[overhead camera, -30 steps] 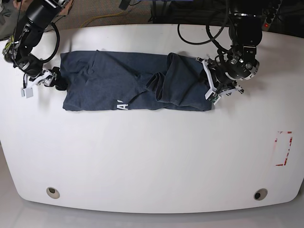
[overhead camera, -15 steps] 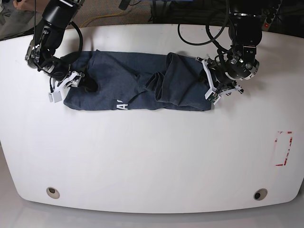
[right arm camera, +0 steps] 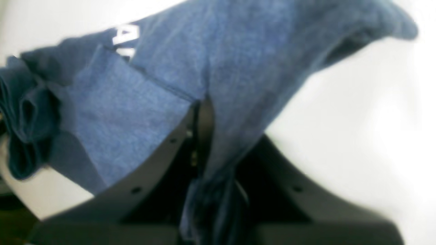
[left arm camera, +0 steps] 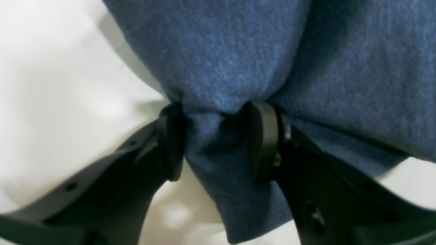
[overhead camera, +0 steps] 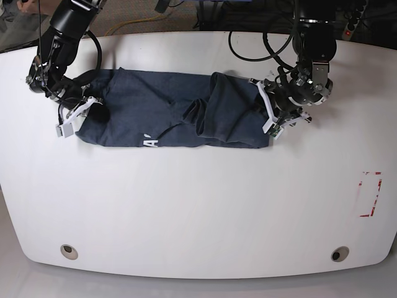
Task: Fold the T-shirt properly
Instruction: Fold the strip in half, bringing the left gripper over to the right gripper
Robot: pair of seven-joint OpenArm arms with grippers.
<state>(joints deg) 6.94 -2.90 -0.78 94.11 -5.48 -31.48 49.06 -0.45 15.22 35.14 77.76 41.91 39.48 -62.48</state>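
Base view shows the T-shirt [overhead camera: 170, 118] as a long band across the far half of the table [overhead camera: 198, 211], its long axis running side to side. Each end has an arm on it: the left gripper [overhead camera: 273, 115] clenches bunched cloth, and the right gripper [overhead camera: 87, 112], blurry up close, seems pinched on the opposite end's hem.

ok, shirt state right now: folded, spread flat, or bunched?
Partly folded, not neat. The T-shirt lies as a long band on the table, fabric bunched in ridges near its middle, only a scrap of white lettering showing at the front edge.
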